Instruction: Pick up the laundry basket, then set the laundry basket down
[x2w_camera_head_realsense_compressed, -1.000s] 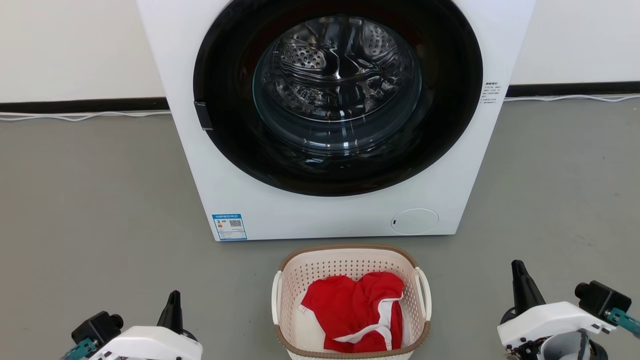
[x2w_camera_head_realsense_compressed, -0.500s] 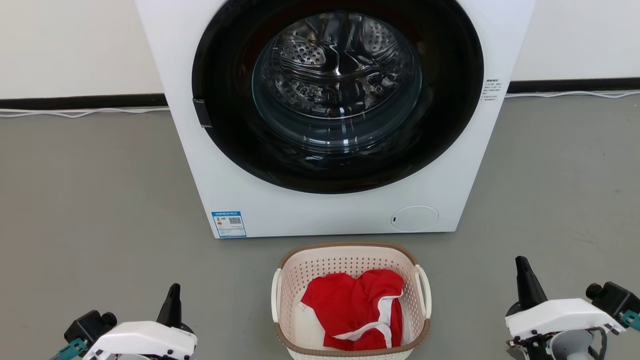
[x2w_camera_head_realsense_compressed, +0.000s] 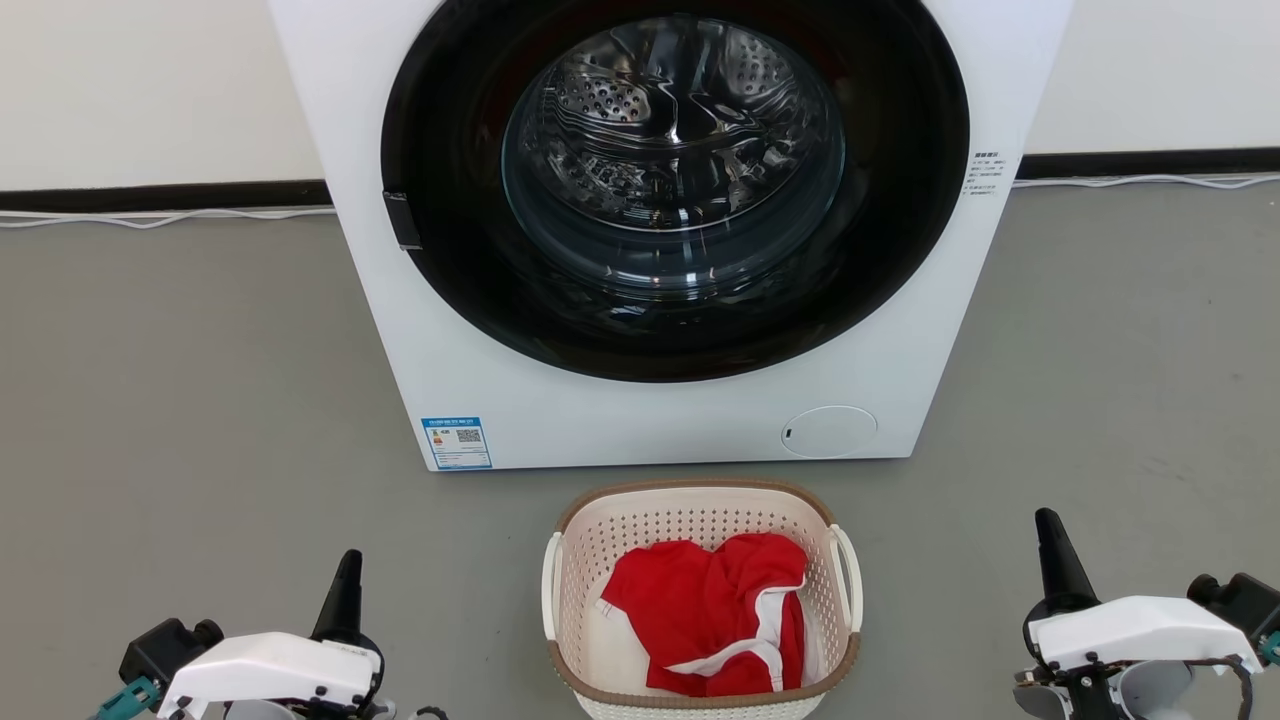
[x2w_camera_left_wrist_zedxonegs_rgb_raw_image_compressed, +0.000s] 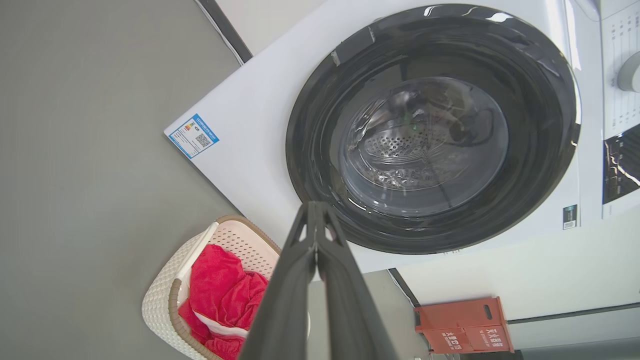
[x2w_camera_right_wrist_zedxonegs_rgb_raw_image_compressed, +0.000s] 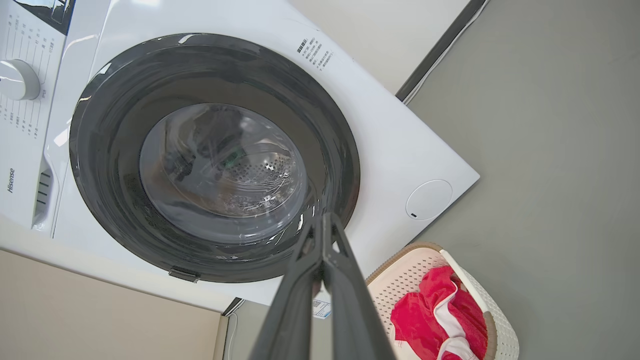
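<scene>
Basket (x2w_camera_head_realsense_compressed: 697, 487) on floor (x2w_camera_head_realsense_compressed: 200, 400) before washer (x2w_camera_head_realsense_compressed: 650, 425), untouched.
Left pincer (x2w_camera_left_wrist_zedxonegs_rgb_raw_image_compressed: 313, 212), right pincer (x2w_camera_right_wrist_zedxonegs_rgb_raw_image_compressed: 325, 222): tips together, empty, flanking it well apart. Red cloth (x2w_camera_head_realsense_compressed: 700, 610) inside.

Bare laundry room, front-loading washer (x2w_camera_head_realsense_compressed: 600, 430), grey floor (x2w_camera_head_realsense_compressed: 180, 400), plain wall (x2w_camera_head_realsense_compressed: 150, 90), black skirting (x2w_camera_head_realsense_compressed: 160, 195)

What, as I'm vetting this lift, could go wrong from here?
1. The left pincer and right pincer are both shut, wide of the laundry basket; unopened, they would likely shove its handles, not grip them.
2. The basket sits close to the washer; a swing forward may bump it.
3. An uneven lift might tip out the red garment.
</scene>
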